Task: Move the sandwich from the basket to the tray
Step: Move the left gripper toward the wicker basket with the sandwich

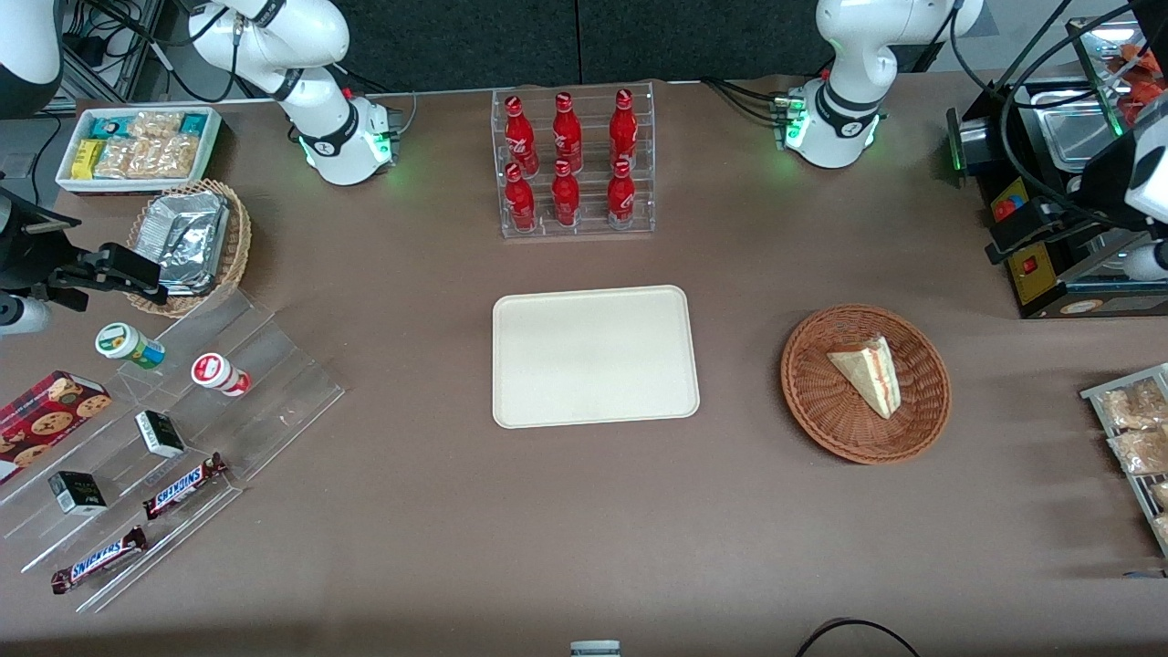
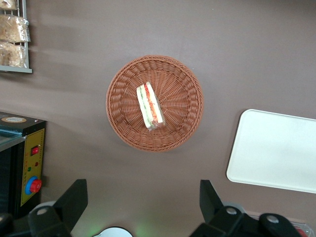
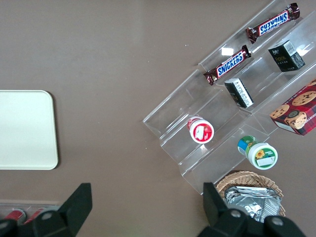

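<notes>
The sandwich [image 2: 149,106] lies in the basket [image 2: 185,79], near the bench's working-arm end; the tray [image 1: 529,401] sits mid-bench. The tool [image 2: 143,202] hangs high above, jaws wide. A pinch on the slanted bread could squash it or drag the light basket.

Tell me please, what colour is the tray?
Plain cream tray, best seen in the front view.

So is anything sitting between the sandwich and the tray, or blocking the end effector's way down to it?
Nothing visible. The sandwich lies alone in the basket, only bare table separates basket from tray, and the tray holds nothing. The open end effector hangs above the basket with clear space beneath.
</notes>
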Tool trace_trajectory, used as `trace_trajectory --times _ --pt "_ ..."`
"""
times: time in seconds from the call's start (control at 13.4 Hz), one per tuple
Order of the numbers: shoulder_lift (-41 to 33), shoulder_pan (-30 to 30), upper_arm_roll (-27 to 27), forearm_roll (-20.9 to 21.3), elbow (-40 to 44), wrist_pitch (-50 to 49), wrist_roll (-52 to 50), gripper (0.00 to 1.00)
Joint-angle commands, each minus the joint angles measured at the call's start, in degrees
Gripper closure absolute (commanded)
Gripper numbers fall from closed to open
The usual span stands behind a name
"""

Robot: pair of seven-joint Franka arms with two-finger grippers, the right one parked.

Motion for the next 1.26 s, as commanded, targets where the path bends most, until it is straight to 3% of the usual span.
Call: trace_trajectory --times 0.0,0.22,0.89,1.19 --pt "-0.04 -0.48 0.45 0.21 0.78 -0.66 1.13 0.00" --pt "1.18 -0.13 0.53 0.30 0.78 0.22 5.97 0.00" --pt "9.62 0.31 1.24 0.47 -0.27 0.48 5.80 0.00" --pt "9.01 0.40 1.24 1.27 -8.69 8.29 5.54 0.00"
